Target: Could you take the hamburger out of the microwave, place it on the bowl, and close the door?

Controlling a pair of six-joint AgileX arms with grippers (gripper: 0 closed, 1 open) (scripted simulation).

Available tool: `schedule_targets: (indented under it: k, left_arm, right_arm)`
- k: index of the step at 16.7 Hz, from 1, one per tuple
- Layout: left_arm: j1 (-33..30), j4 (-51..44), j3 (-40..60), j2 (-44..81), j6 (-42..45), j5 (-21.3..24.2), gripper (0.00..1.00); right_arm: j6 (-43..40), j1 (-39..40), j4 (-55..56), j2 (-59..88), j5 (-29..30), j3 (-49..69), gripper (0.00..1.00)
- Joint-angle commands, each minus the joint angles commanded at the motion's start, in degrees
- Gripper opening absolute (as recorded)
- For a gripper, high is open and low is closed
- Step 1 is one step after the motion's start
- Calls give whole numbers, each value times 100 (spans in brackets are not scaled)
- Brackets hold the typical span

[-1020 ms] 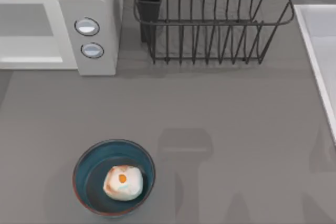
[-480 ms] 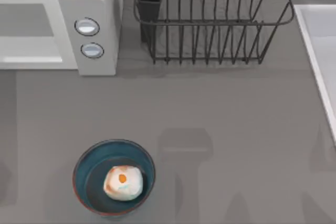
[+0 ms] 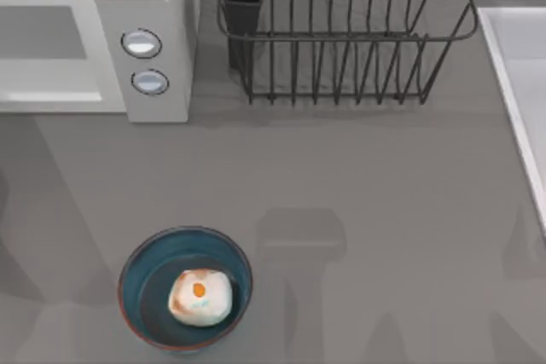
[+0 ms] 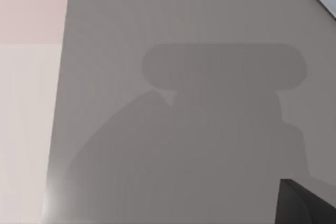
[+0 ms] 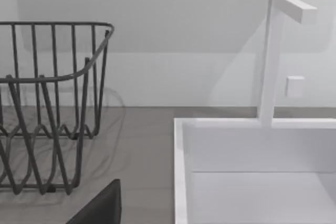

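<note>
The hamburger (image 3: pixel 200 296), a pale lump with an orange spot, lies inside the teal bowl (image 3: pixel 158 255) at the table's front left. The white microwave (image 3: pixel 145 6) stands at the back left. Its front stands open, beside the two round knobs (image 3: pixel 142 43). A dark corner of my left gripper (image 4: pixel 307 205) juts into the left wrist view over bare grey table. A dark edge of my right gripper (image 5: pixel 100 208) shows in the right wrist view, near the rack and sink.
A black wire rack (image 3: pixel 341 40) with a dark cup holder stands at the back centre. A white sink (image 3: pixel 520 66) runs along the right edge, with its faucet (image 5: pixel 270 56) behind it. Arm shadows fall on the grey table.
The shadow on the table's left side has spread and shifted. Hamburger, bowl and microwave stay where they were.
</note>
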Motion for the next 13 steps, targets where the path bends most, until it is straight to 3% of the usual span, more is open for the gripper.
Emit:
schedule_targets:
  k: [3,9,13]
  left_arm:
    - [-62,25,-91,-72,-89,-46,0]
    - [-1402,467,-1295,-1462,-1333,-787,0]
    - [-1716,598,-1605,-1775,-1644,-1005,0]
  right_arm:
    - [0,0,0,0,0,0,100]
    - [0,0,0,0,0,0,100]
    - [0,0,0,0,0,0,100]
